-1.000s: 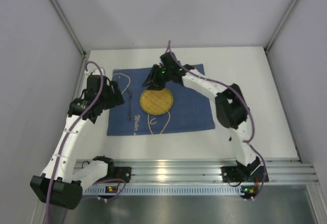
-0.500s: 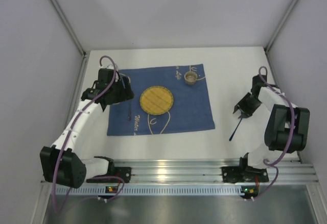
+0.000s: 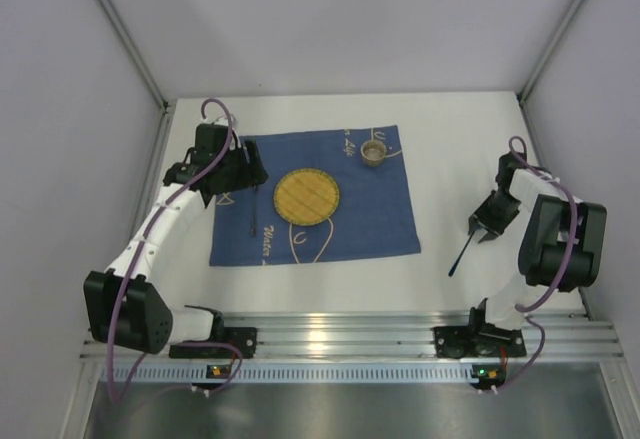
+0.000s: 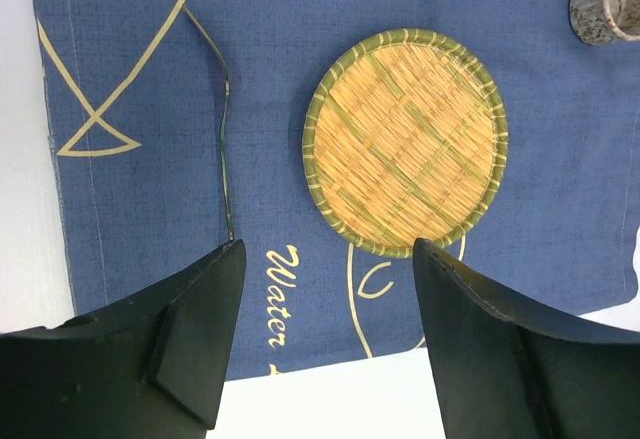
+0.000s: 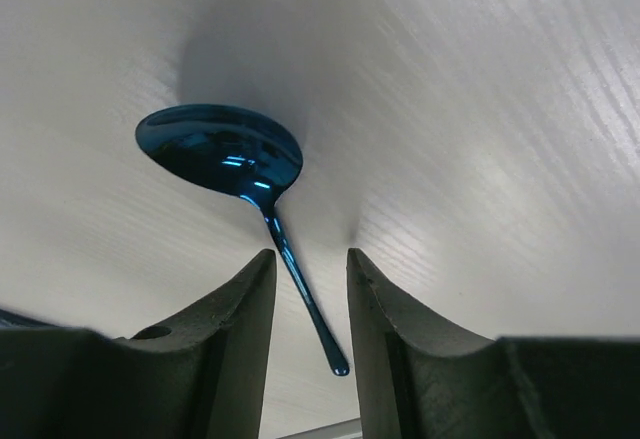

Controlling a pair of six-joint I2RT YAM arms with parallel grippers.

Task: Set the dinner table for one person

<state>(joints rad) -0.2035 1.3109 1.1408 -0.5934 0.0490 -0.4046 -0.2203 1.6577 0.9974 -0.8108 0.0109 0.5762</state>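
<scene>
Black right gripper (image 5: 310,264) (parted) over spoon (image 5: 222,149)

The left arm (image 3: 160,224) and the right arm (image 3: 548,244) are white tubes with chunky black joints. A thin purple cable (image 3: 214,102) loops along each. The left pincer (image 4: 328,246) has two thick black fingers (image 4: 190,349).

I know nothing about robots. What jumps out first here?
A blue mat lies in the middle of the table, a yellow woven plate at its centre and a small cup at its far right corner. Right of it, on bare table, a shiny blue spoon lies with the right gripper open astride its handle.
</scene>
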